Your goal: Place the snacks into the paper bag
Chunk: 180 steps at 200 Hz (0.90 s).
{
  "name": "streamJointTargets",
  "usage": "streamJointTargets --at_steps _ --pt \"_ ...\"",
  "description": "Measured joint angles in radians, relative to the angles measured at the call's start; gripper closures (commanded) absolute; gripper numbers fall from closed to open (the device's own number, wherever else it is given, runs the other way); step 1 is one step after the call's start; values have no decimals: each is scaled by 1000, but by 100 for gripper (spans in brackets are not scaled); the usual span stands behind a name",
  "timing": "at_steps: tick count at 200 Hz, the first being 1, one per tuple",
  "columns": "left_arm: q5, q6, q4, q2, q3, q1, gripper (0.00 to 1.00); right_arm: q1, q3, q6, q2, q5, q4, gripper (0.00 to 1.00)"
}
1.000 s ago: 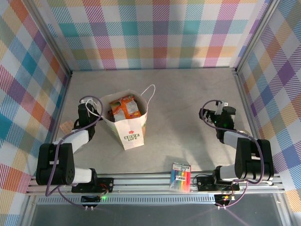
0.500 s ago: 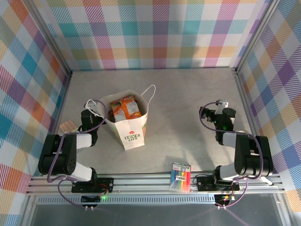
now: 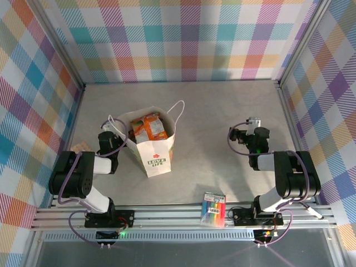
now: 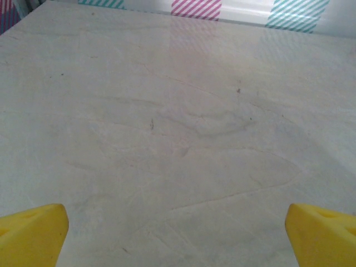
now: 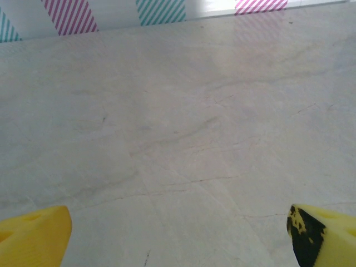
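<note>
Hovering low over the bare grey table [image 4: 183,111] with the left gripper [image 4: 177,236] released: jaws spread wide, yellow fingertips [image 4: 30,233] at the two bottom corners of the left wrist view, nothing but tabletop between them. Matching that with the right gripper [image 5: 178,236], likewise released and empty, fingertips wide apart, the right-hand one scuffed with dark marks.

From the top camera, finds the white paper bag [image 3: 153,156] standing upright just to the right of the left gripper, mouth open upward. Drapes one twisted handle [image 3: 113,123] toward that gripper and arches the other away on the bag's far right side. Cannot tell whether the nearer handle touches the gripper. Turns a face with a red logo and dark lettering toward the arm bases.

Shows an orange snack packet [image 3: 149,127] in the open mouth of the bag, ahead and to the right of the left gripper, with a sliver of something dark brown against the packet's left edge. Cannot make out anything deeper inside the bag.

Puts the right gripper well apart from the bag, far to its right, over open table. Places the rainbow-striped marker pack [image 3: 213,209] behind and to the left of the right gripper, lying on the metal rail [image 3: 167,214] at the near edge, well apart from both grippers and from the bag.
</note>
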Motion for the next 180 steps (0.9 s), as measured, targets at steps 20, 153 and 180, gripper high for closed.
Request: streamJointTargets --at_steps 20,153,180 --pt "-10 0 -3 0 0 0 1 0 0 -6 0 16 -2 1" --pt "-36 0 -22 0 1 -10 1 0 0 -6 0 25 -2 1" --pt "-36 0 -22 0 1 -11 0 0 0 -6 0 25 -2 1"
